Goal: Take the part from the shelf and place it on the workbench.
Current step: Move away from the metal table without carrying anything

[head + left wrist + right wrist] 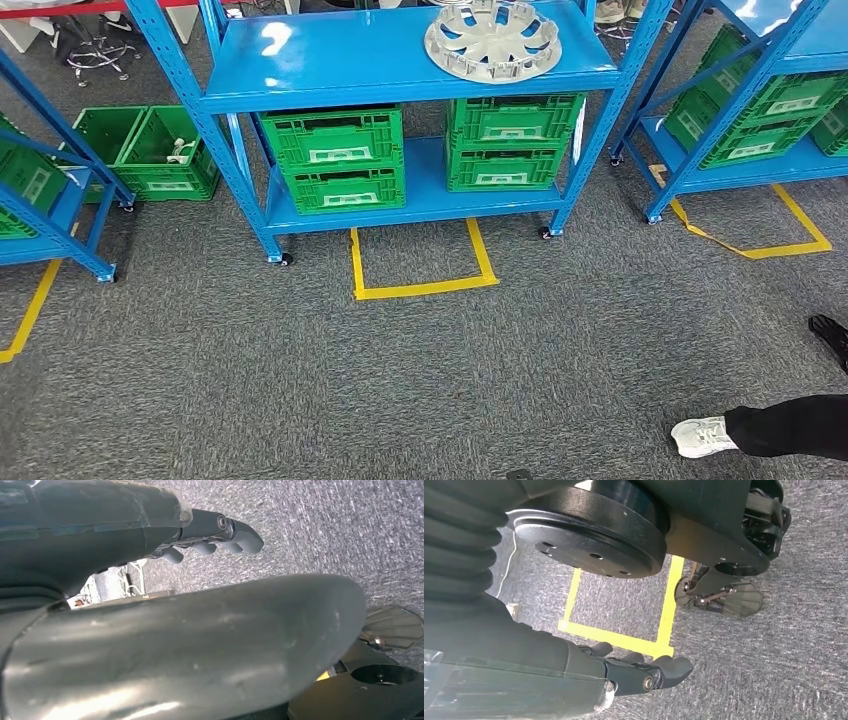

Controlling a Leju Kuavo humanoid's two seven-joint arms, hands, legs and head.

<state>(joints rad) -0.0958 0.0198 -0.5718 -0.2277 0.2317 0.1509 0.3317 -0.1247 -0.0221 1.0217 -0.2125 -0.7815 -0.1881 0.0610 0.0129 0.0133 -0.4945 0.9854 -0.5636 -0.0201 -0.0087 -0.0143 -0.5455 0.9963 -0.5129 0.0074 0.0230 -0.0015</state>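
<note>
The part, a silver wheel cover (pixel 492 40), lies flat on the upper board of the blue shelf (pixel 350 60), towards its right end. It is some way ahead of me across the carpet. My left hand (pixel 210 535) hangs over the grey carpet with its fingers loosely extended and nothing in them. My right hand (pixel 634 670) also hangs low and holds nothing, its fingers near a yellow tape line (pixel 664 630).
Green crates (pixel 335 160) (pixel 513 140) fill the shelf's lower board. A yellow tape square (pixel 420 288) marks the floor before the shelf. More blue shelves with crates stand at left (pixel 40 200) and right (pixel 760 120). A person's shoe and leg (pixel 705 437) are at bottom right.
</note>
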